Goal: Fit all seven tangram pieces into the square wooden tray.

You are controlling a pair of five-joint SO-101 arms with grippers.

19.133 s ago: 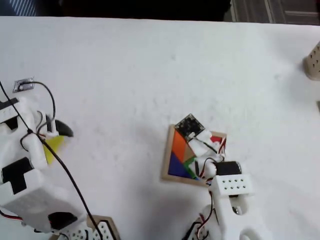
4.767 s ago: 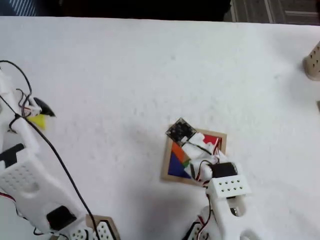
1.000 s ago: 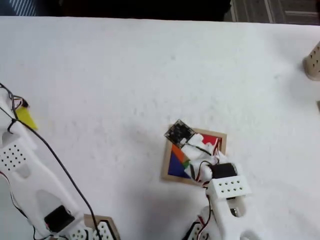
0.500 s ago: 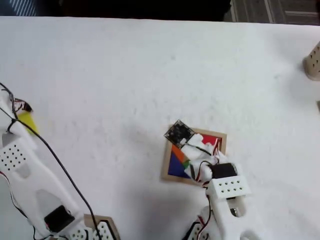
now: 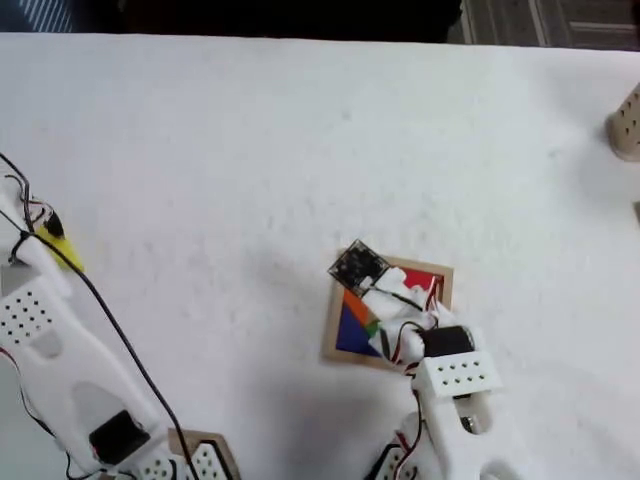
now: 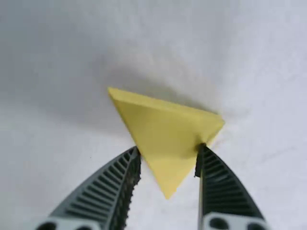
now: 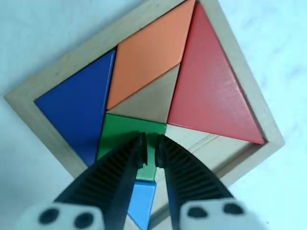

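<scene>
Left claw (image 6: 168, 158) is gripping a flat yellow triangular tangram piece (image 6: 165, 129) by two of its edges, one corner pointing back between the jaws and its long edge facing away. In the high view this piece (image 5: 62, 248) is sitting at the far left of the white surface (image 5: 300, 150), well apart from the square wooden tray (image 5: 332, 320), which is lying off to the right.

Right claw (image 7: 149, 146) is hovering over that tray (image 7: 62, 71), jaws nearly together and holding nothing. Inside are lying a large red triangle (image 7: 211, 91), an orange parallelogram (image 7: 148, 52), a dark blue triangle (image 7: 76, 110), a green square (image 7: 127, 139) and a light blue piece (image 7: 141, 196). A pale bare gap (image 7: 206, 148) beside the red triangle is waiting, likely for the yellow one.
</scene>
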